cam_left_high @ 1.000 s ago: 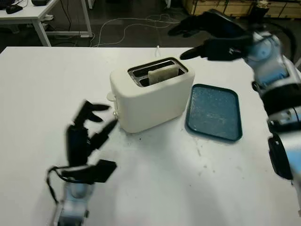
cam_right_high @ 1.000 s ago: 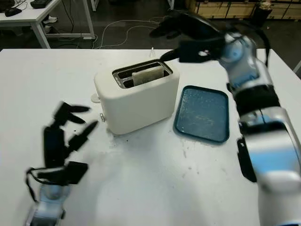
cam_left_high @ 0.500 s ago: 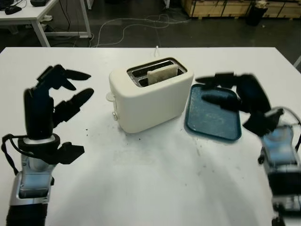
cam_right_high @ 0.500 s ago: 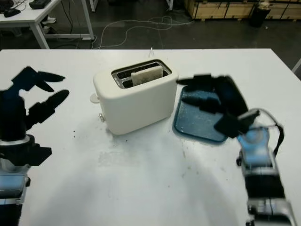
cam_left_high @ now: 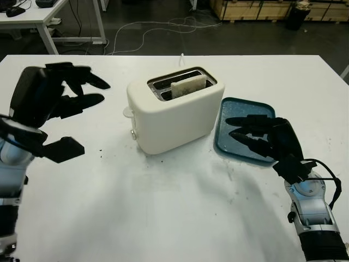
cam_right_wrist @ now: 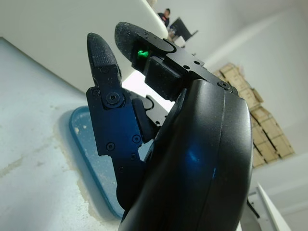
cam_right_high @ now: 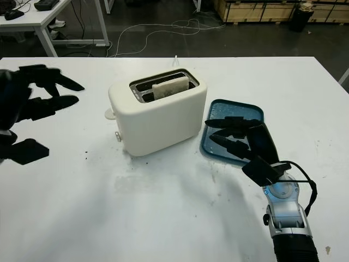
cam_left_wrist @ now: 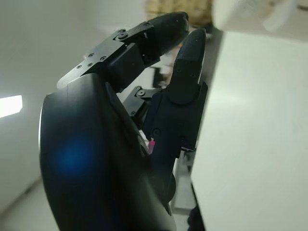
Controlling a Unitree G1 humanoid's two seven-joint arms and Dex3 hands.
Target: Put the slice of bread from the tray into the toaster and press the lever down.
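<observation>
While the slice of bread (cam_left_high: 188, 87) stands upright in the nearer of the toaster's 2 slots, its lower part is hidden inside the cream toaster (cam_left_high: 173, 109), so only its top edge pokes out. At the toaster's left end a small rounded lever (cam_left_high: 127, 112) juts out, with a little knob (cam_left_high: 133, 132) below it; how far down the lever sits is hard to judge. Right of the toaster lies the blue tray (cam_left_high: 248, 117), its middle and right side partly covered by the right hand (cam_left_high: 260, 137), which is open and holds nothing. Left of the toaster, well apart from it, the left hand (cam_left_high: 52, 103) hangs open above the white table (cam_left_high: 163, 207), gripping nothing.
</observation>
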